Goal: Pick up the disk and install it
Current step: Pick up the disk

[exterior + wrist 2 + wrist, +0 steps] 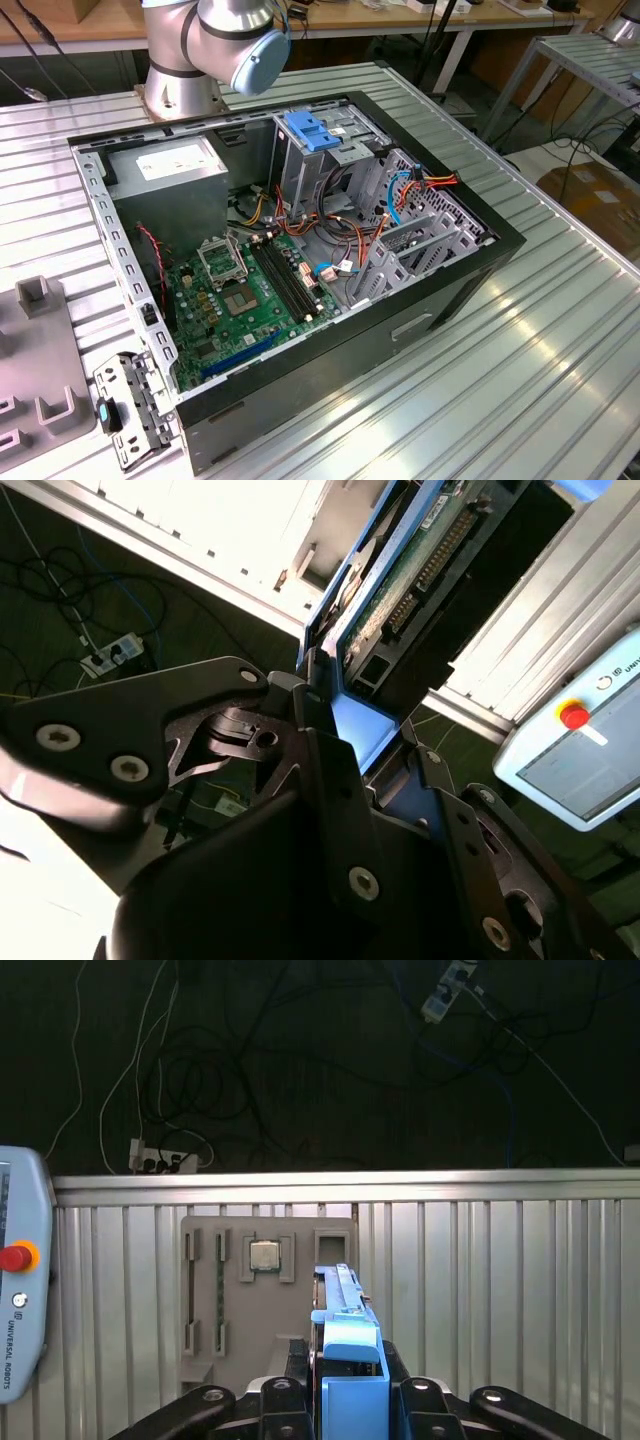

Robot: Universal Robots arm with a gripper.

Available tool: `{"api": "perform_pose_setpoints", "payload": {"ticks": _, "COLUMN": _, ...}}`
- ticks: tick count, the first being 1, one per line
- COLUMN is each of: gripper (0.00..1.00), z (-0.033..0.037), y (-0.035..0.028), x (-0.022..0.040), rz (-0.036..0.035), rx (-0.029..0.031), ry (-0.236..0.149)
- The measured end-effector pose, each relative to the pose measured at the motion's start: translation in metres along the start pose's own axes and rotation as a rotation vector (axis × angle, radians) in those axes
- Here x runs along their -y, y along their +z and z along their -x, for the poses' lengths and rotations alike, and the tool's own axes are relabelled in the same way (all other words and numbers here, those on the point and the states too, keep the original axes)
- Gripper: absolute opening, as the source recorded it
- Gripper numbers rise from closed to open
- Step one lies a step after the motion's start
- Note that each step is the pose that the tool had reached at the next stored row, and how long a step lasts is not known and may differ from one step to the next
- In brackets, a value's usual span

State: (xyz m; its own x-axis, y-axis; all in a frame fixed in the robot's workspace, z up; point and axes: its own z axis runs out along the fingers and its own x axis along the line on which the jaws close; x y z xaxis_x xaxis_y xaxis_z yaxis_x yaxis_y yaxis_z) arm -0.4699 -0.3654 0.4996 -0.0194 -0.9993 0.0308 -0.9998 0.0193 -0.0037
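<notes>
My gripper [347,1385] is shut on the disk [342,1305], which stands edge-on between the black fingers [298,1370] with its blue plastic side rail facing the camera. In the second wrist view the disk [400,580] shows its green circuit-board underside and blue rail, reaching out past the gripper [362,730]. It is held in the air above the ribbed metal table. In the exterior view the open computer case [470,270] lies on its side, with a metal drive cage [330,165] at its far end.
A light-blue latch plate [310,130] tops the drive cage. A grey power-supply box [165,165], motherboard [245,295] and loose cables [330,235] fill the case. The arm's base [190,60] stands behind it. A grey fixture plate [265,1290] and teach pendant [15,1290] lie on the table.
</notes>
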Motion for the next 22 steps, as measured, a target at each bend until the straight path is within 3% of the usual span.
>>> {"api": "perform_pose_setpoints", "payload": {"ticks": 16, "gripper": 0.37, "z": 0.0002, "y": 0.0000, "x": 0.0120, "rz": 0.0000, "rx": 0.0000, "ry": 0.000}}
{"api": "perform_pose_setpoints", "payload": {"ticks": 18, "gripper": 0.37, "z": 0.0004, "y": 0.0001, "x": 0.0206, "rz": 0.0000, "rx": 0.0000, "ry": 0.000}}
{"api": "perform_pose_setpoints", "payload": {"ticks": 22, "gripper": 0.37, "z": 0.0009, "y": 0.0002, "x": 0.0495, "rz": 0.0000, "rx": 0.0000, "ry": 0.000}}
